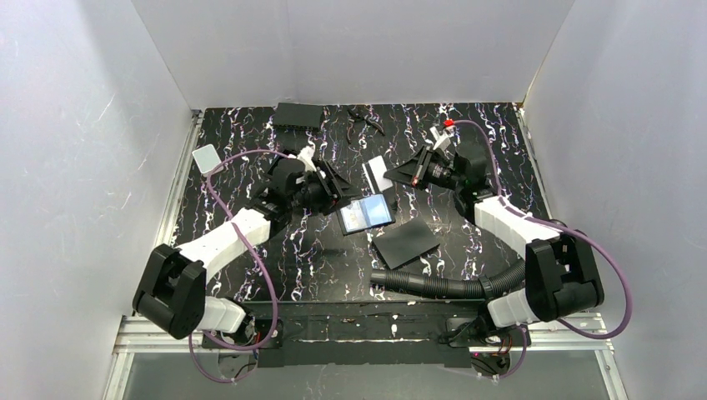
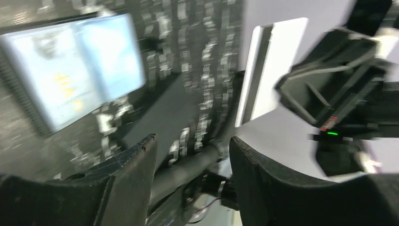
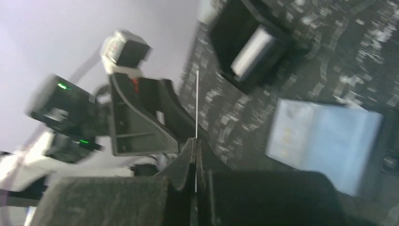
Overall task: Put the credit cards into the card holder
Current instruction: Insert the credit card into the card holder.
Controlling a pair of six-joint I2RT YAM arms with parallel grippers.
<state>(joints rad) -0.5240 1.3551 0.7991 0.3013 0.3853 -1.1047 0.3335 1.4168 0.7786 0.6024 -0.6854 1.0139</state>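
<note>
Pinching a white card seen edge-on, my right end effector is clenched on its lower edge and holds it off the worktop. My left end effector is released, its fingers apart with nothing between them, and faces that card from the other side. The card holder lies open on the worktop near both, pale-blue faces up. A black sheet lies just beside it, toward my bases. A small pale block rests well apart at the left edge.
</note>
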